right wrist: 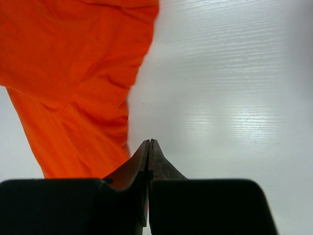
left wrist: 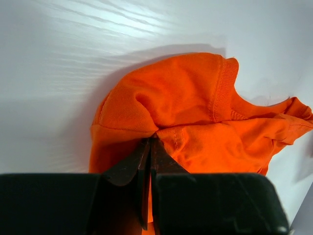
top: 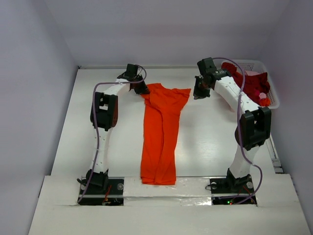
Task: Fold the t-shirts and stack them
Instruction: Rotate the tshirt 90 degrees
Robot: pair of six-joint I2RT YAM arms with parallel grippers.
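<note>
A bright orange t-shirt (top: 159, 132) lies in a long narrow strip down the middle of the table, its far end spread wider. My left gripper (top: 142, 90) sits at the shirt's far left corner. In the left wrist view the left gripper (left wrist: 150, 139) is shut on a puckered fold of the orange t-shirt (left wrist: 186, 98) below the collar. My right gripper (top: 199, 94) hangs shut and empty just right of the shirt's far right corner. In the right wrist view the right gripper (right wrist: 149, 142) is over bare table, with the orange t-shirt (right wrist: 73, 73) to its left. Dark red t-shirts (top: 249, 81) lie heaped in the basket.
A white lattice basket (top: 271, 93) stands at the far right of the table, behind my right arm, with a pinkish piece (top: 264, 98) at its near edge. White walls close in the table on the left, back and right.
</note>
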